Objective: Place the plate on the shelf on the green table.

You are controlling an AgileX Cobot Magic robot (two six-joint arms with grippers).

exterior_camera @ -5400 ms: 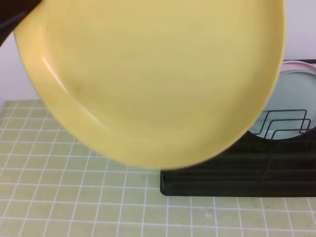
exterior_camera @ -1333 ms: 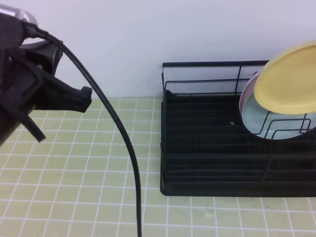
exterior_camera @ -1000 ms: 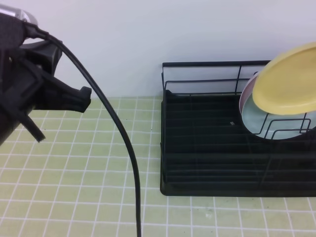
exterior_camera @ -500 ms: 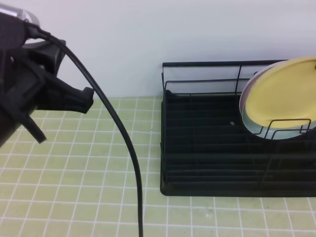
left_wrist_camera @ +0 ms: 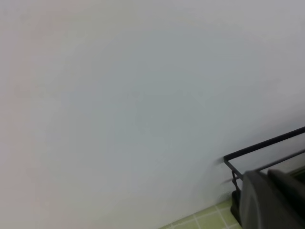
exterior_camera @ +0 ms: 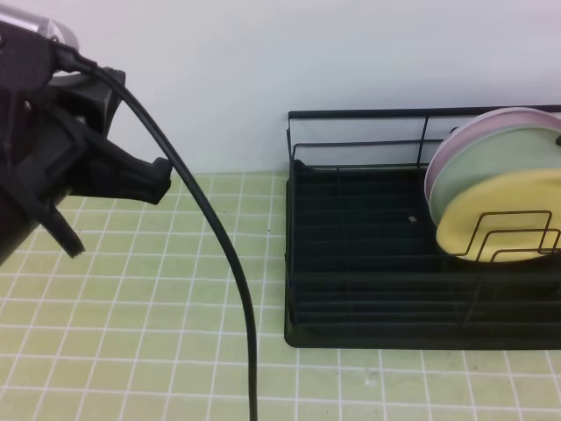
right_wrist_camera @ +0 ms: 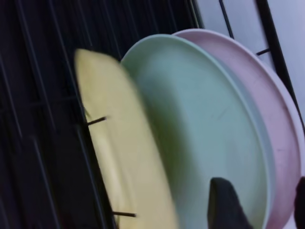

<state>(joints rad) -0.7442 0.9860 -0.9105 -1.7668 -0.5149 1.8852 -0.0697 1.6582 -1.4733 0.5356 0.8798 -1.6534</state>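
The pale-yellow plate (exterior_camera: 478,237) stands on edge in the black wire shelf (exterior_camera: 368,263), behind the looped dividers and in front of a mint-green plate (exterior_camera: 491,171) and a pink plate (exterior_camera: 465,140). In the right wrist view the plate (right_wrist_camera: 119,157) is blurred and free of my right gripper (right_wrist_camera: 262,205). That gripper is open, its dark fingertips (right_wrist_camera: 224,205) apart over the mint and pink plates. My left gripper (exterior_camera: 158,175) hangs shut at the far left, well away from the shelf. The shelf rests on the green table (exterior_camera: 131,307).
A black cable (exterior_camera: 232,281) droops from the left arm down over the tiles. A white wall (exterior_camera: 263,70) rises right behind the shelf's back rail (exterior_camera: 368,114). The left wrist view holds mostly wall, a shelf corner (left_wrist_camera: 238,157) and a dark finger (left_wrist_camera: 271,200).
The yellow plate has dropped from a tilted hold above the rack into the slot in front of the mint plate. My right gripper has opened off it. The left arm barely shifted.
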